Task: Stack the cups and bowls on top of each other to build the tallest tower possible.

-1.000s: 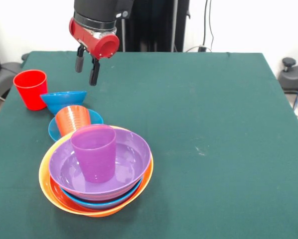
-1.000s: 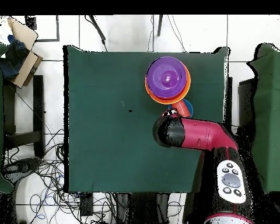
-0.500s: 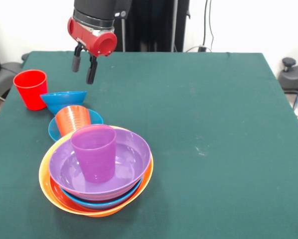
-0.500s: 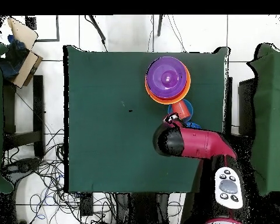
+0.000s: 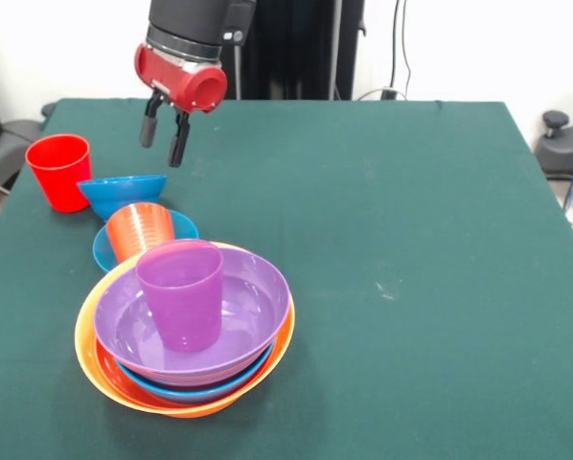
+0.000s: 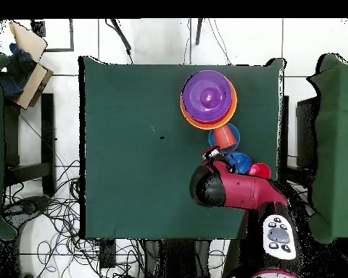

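Below the end effector (image 5: 164, 136) — blue bowl (image 5: 123, 193)

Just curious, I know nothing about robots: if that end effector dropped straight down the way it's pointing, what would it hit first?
Probably the blue bowl. The end effector points downward, over the blue bowl's near edge; depth is unclear, so it might clip that bowl's far rim.

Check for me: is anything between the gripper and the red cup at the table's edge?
Yes, the blue bowl. The gripper, fingers apart and empty, hangs above the blue bowl's edge; the red cup stands upright off to one side. The blue bowl sits beside the cup, between them.
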Tool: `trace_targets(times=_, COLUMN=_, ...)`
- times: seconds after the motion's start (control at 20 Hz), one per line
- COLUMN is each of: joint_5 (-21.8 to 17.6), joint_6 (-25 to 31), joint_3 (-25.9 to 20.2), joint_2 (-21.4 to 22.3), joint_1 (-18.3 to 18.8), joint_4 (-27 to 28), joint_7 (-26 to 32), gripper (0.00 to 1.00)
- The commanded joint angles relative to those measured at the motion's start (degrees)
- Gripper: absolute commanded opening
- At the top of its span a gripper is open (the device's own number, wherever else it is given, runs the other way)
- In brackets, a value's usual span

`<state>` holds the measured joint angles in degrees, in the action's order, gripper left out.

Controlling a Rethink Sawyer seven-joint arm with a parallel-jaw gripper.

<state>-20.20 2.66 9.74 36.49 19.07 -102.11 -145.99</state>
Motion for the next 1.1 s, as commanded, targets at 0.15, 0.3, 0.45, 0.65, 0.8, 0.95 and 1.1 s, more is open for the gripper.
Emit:
trace_targets(times=0.15, joint_5=-4.2, joint_6=-15.5, joint_3=-2.7, joint_2=-8.0, joint_1=-0.1, joint_4=-6.4, joint_7=-4.6, gripper=1.0)
trace_targets(times=0.3, joint_5=-3.3, joint_6=-18.6, joint_3=-2.0, joint_2=-9.7, joint_1=-0.8, joint_4=-6.1, joint_7=-4.7, gripper=1.0)
trace_targets(times=0.45, joint_5=-1.8, joint_6=-20.1, joint_3=-0.1, joint_2=-11.3, joint_1=-2.0, joint_4=-5.5, joint_7=-4.2, gripper=1.0)
trace_targets(times=0.65, joint_5=-1.8, joint_6=-23.0, joint_3=1.0, joint_2=-12.8, joint_1=-1.6, joint_4=-4.2, joint_7=-3.2, gripper=1.0)
trace_targets(times=0.8, joint_5=-3.0, joint_6=-25.0, joint_3=-0.1, joint_2=-13.3, joint_1=-0.4, joint_4=-3.0, joint_7=-2.9, gripper=1.0)
trace_targets(times=0.95, joint_5=-1.4, joint_6=-25.4, joint_3=1.8, joint_2=-14.1, joint_1=-1.6, joint_4=-1.5, joint_7=-2.3, gripper=1.0)
trace_targets(times=1.1, joint_5=0.3, joint_6=-25.0, joint_3=4.4, joint_2=-15.3, joint_1=-2.9, joint_4=-0.2, joint_7=-1.6, gripper=1.0)
